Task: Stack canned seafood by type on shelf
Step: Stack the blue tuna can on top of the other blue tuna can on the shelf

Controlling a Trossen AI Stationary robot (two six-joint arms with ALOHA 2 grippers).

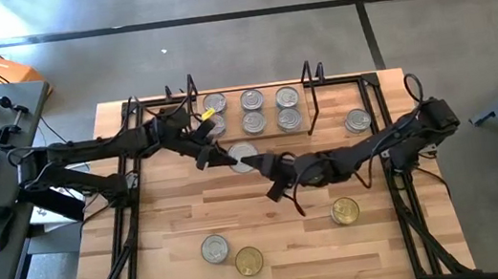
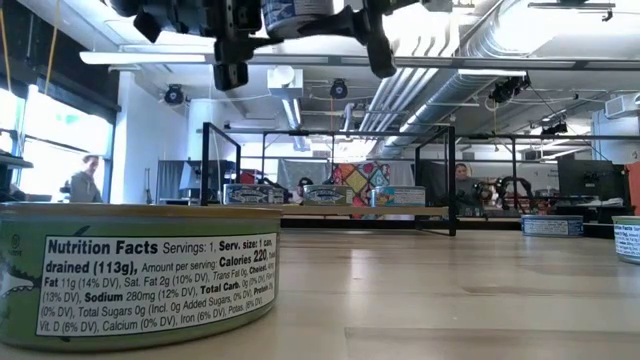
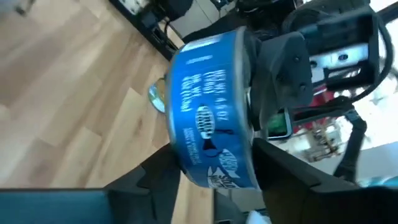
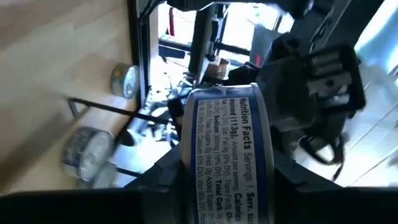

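A blue-labelled tin of canned seafood (image 1: 243, 153) hangs in the air over the table's middle, just in front of the shelf (image 1: 273, 129). My left gripper (image 1: 224, 151) reaches it from the left and my right gripper (image 1: 258, 161) from the right. The tin fills the left wrist view (image 3: 211, 112), right in front of my left gripper. My right gripper (image 4: 227, 180) is shut on it. Several silver-lidded tins (image 1: 253, 110) stand on the shelf board in rows. My right gripper pinches the tin between its two fingers (image 4: 158, 177), across the tin's two flat faces (image 4: 185, 143). The label wall with the nutrition text faces the wrist. The fingers come about level from the table's right side. The tin is lifted clear of the table.
Loose tins lie on the table: a silver one (image 1: 358, 121) right of the shelf, a gold one (image 1: 344, 211), and a silver (image 1: 214, 249) and gold (image 1: 249, 261) pair near the front. One green-labelled tin (image 2: 140, 270) stands close to the low camera. People sit beyond the table (image 2: 462, 180).
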